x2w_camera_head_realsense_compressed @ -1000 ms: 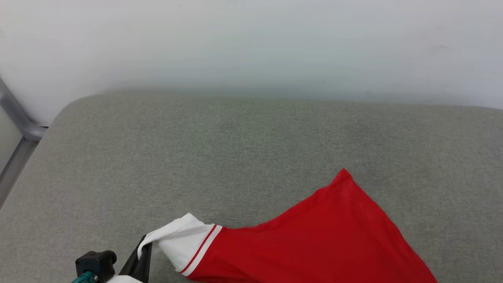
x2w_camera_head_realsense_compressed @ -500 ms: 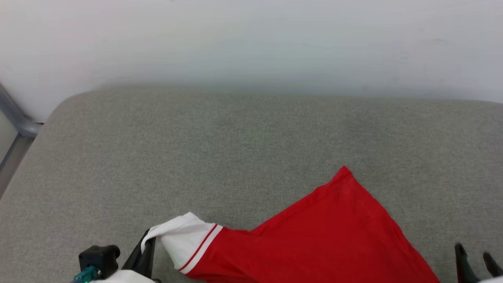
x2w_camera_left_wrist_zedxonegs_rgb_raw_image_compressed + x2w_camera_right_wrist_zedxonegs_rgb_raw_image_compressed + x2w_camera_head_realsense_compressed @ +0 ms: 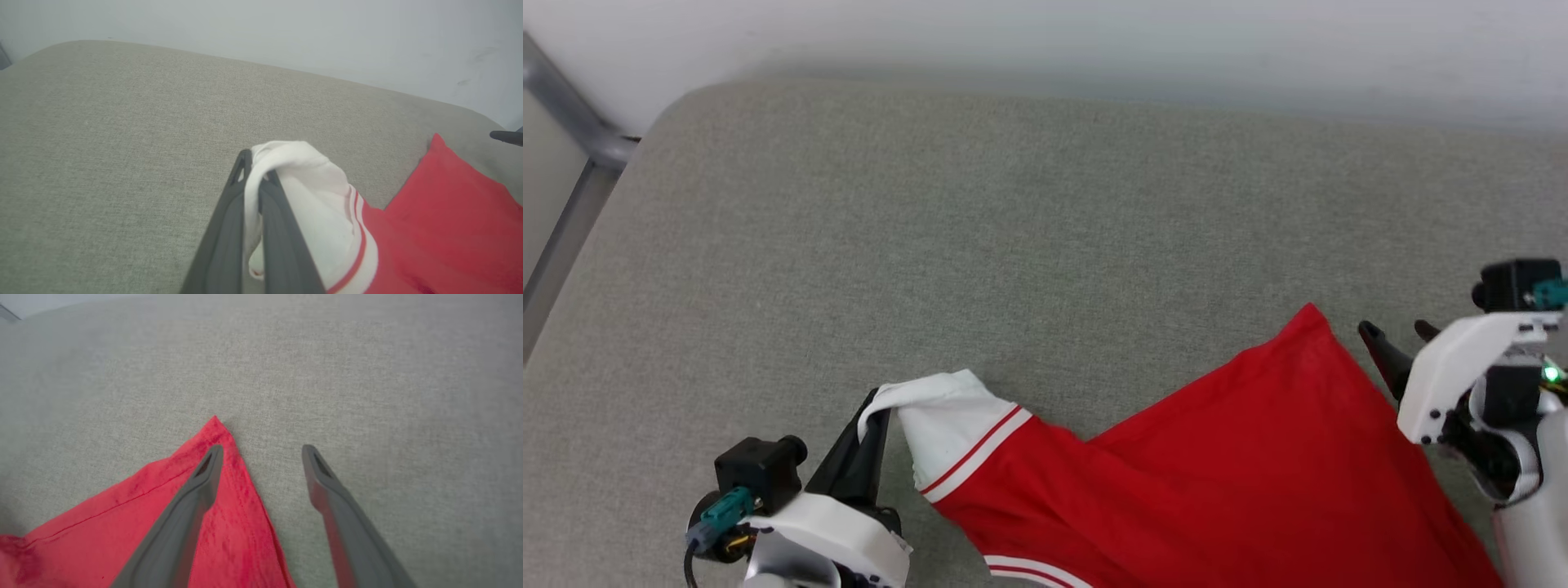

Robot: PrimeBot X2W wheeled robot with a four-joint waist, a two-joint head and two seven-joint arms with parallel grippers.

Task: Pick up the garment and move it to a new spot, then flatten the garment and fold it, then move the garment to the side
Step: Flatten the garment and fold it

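On my left gripper the two long dark fingers are pressed together, pinching the folded white cuff panel of the soft red fabric garment. The white cloth runs between the fingers and drapes over their tips. From the head camera I see that cuff lifted a little at the lower left, with its thin red-and-white stripe trim slanting where the white meets the red. On my right gripper the fingers are spread wide with nothing between them. One finger sits over the pointed red corner of the garment and the other over bare upholstery just beside the hem. Neither fingertip touches down. The garment lies along the near edge of the flat grey woven cushion. It stretches from the cuff at the left across to that corner at the right, and its lower part runs off the bottom of the head picture. A second strip of stripe trim shows at the bottom edge. Behind the cushion is a pale plain wall. A grey metal bar angles down at the far left.
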